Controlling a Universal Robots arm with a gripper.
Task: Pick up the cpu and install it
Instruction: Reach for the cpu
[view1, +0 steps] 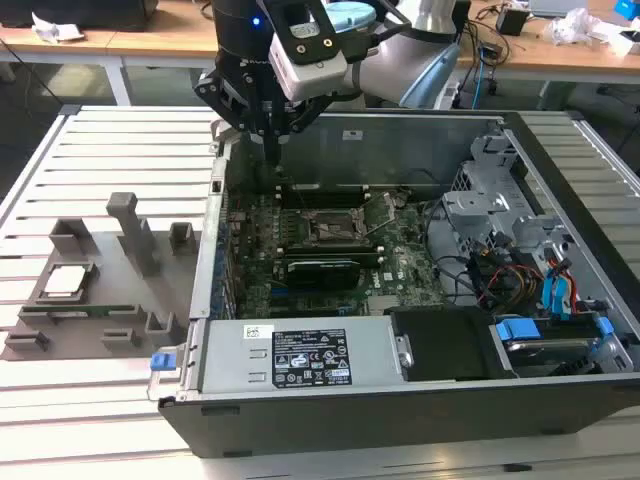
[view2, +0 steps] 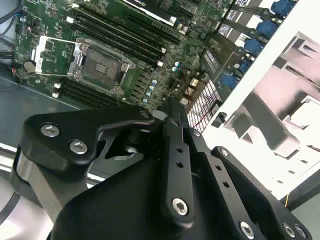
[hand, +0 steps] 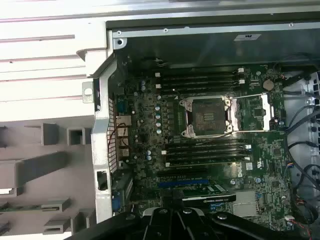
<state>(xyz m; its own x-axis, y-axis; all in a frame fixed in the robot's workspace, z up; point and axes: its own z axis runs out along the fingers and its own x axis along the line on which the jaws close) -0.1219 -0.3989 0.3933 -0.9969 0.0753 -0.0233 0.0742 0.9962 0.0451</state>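
Note:
The cpu (view1: 63, 281), a small silvery square with a pale rim, lies flat in the grey fixture (view1: 120, 300) at the exterior view's left, outside the computer case. My gripper (view1: 271, 152) hangs above the case's far left corner, well away from the cpu, with its dark fingers (view2: 171, 117) shut and nothing between them. Inside the case, the green motherboard's socket (view1: 325, 232) (view2: 102, 65) (hand: 209, 116) stands bare, with its metal load plate (hand: 255, 112) swung open beside it.
The open computer case (view1: 215, 260) fills the middle of a white slatted table (view1: 100, 160). A power supply (view1: 300, 355) lies along its near side, a drive cage with blue cables (view1: 530, 280) to the right. The fixture carries upright grey posts (view1: 125, 215).

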